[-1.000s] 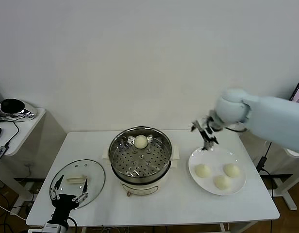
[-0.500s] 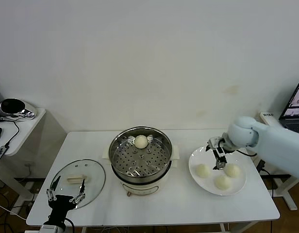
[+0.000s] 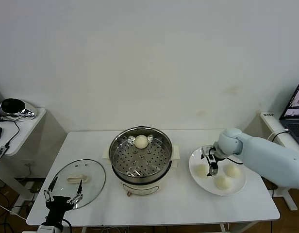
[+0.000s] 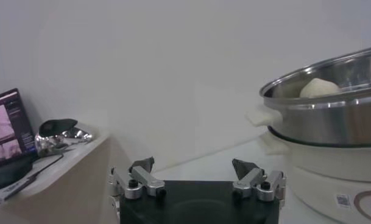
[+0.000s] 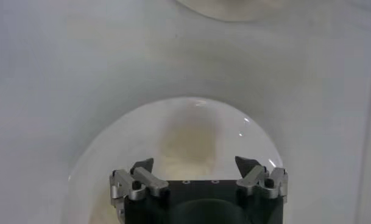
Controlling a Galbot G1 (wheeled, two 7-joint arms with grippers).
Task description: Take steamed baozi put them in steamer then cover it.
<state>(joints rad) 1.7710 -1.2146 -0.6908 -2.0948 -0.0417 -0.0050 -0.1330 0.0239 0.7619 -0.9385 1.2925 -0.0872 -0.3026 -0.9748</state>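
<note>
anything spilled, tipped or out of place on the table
Nothing stands out. One bun sits in the steamer, three buns on the plate, and the lid lies flat on the table.

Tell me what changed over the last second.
The right gripper came down from above the plate's far rim to the plate, now low over the bun nearest the steamer, jaws open, nothing gripped yet. The left gripper drifted slightly toward the table's left edge, open. Unchanged: one bun in the steamer, three on the plate, the lid flat on the table.
</note>
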